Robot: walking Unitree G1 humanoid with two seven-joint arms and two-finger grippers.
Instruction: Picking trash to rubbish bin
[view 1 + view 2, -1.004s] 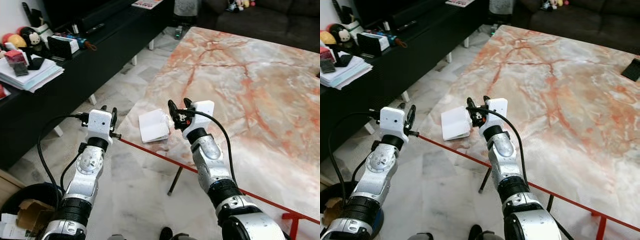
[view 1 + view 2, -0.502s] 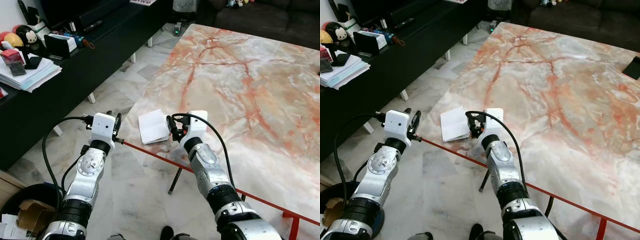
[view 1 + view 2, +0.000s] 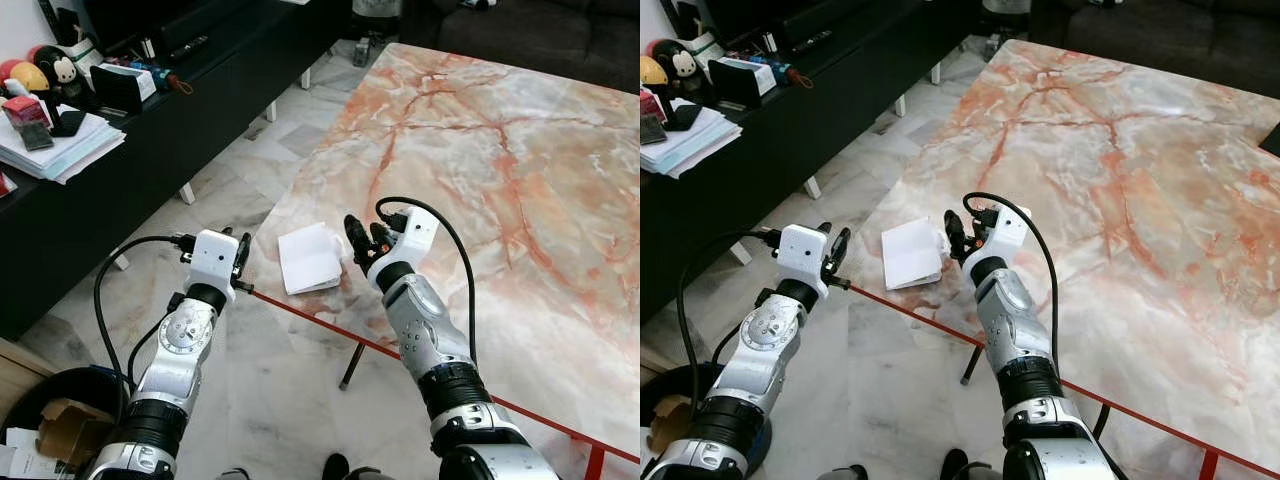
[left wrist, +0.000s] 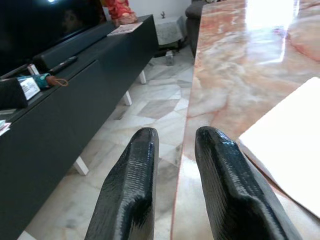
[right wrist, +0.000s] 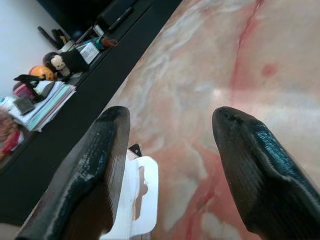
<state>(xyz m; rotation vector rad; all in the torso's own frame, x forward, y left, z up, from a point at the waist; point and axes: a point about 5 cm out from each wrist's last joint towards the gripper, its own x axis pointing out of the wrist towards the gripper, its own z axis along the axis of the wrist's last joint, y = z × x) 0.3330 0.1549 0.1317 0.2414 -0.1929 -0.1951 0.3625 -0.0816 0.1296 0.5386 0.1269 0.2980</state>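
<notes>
A white folded paper (image 3: 308,258) lies flat on the marble table (image 3: 520,170), close to its near left corner. My right gripper (image 3: 362,238) hovers just right of the paper, open, with nothing held. In the right wrist view the paper's tabbed edge (image 5: 137,200) shows low between the fingers (image 5: 95,165). My left gripper (image 3: 240,258) hangs off the table corner, left of the paper, its fingers (image 4: 132,190) close together and holding nothing. The black rubbish bin (image 3: 40,385) stands on the floor at the bottom left with cardboard in it.
A long black TV console (image 3: 150,130) runs along the left, carrying a paper stack (image 3: 60,145) and toys. The table's red edge (image 3: 320,320) and a thin leg (image 3: 350,365) are right before me. White tiled floor (image 3: 230,180) lies between console and table.
My right gripper dipped toward the paper's right edge, then rose and drew back a little. The paper has not moved. The left arm has barely shifted.
</notes>
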